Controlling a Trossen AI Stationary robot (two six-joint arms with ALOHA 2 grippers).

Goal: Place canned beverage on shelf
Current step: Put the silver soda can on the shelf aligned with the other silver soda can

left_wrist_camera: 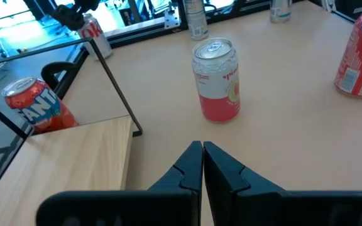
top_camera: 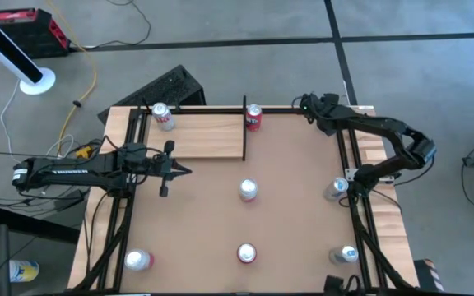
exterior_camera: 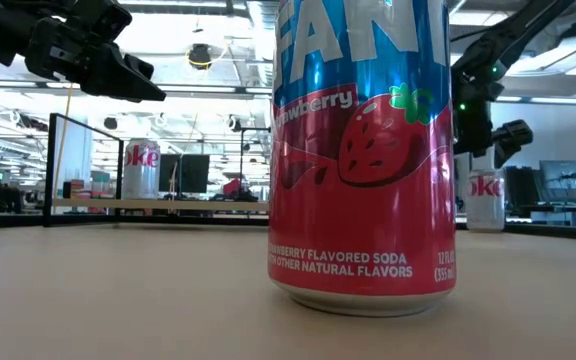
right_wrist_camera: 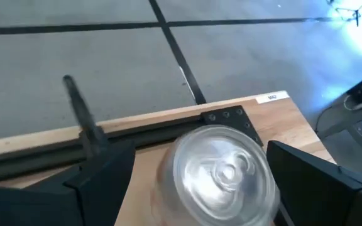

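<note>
**Cans upright on table, left gripper shut and empty**

Left gripper, fingers closed on nothing, sits left of centre in the high view. Nearest can, a pink-labelled can, stands upright to its right. Beyond, upper centre, lies the shelf. Right gripper straddles a silver-topped can, fingers apart.

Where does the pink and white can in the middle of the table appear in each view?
High: the can stands at table centre, ahead of the left gripper.
Low: not visible; the strawberry soda can fills the front.
Left wrist: the can is just past the shut fingertips.
Right wrist: not in it.
Landmark: the shelf corner nearby.
</note>
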